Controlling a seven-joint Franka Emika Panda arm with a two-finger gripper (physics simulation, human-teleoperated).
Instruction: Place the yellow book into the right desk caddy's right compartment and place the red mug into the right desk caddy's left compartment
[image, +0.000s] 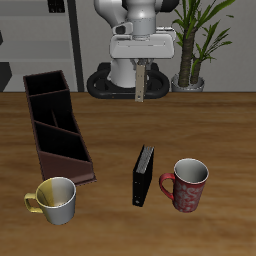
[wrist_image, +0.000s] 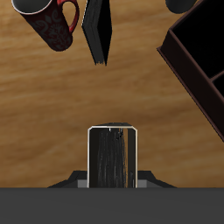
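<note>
The right desk caddy (image: 70, 172) lies on the wooden table (image: 110, 130) as a long, dark maroon box. It runs slantwise from the far side toward the near edge, and its dividers, one of them slanted, split it into four sections. From the wrist view only one end of the caddy (wrist_image: 197, 61) shows. At its near end, close to the table's front edge, a yellow-and-white mug (image: 57, 200) stands upright just beside the caddy, and I cannot tell whether the two touch.

Farther along, in mid-scene and toward the far side, the gripper (image: 139, 70) hangs above the table. Its fingers are closed to a narrow gap on the yellow book (image: 139, 90) — a slim, pale piece held on end, well apart from the caddy and clear of the tabletop. The wrist view shows the same book (wrist_image: 114, 157) as a pale-edged slab with a dark face.

Nearer the front edge a black book (image: 144, 175) stands upright. Just beside it, not touching, sits the red mug (image: 188, 185) — upright on the table, whitish inside, handle turned toward the black book. Both appear in the wrist view too, the black book (wrist_image: 98, 31) next to the red mug (wrist_image: 52, 26). A potted plant (image: 200, 40) stands beyond the table's far edge.
</note>
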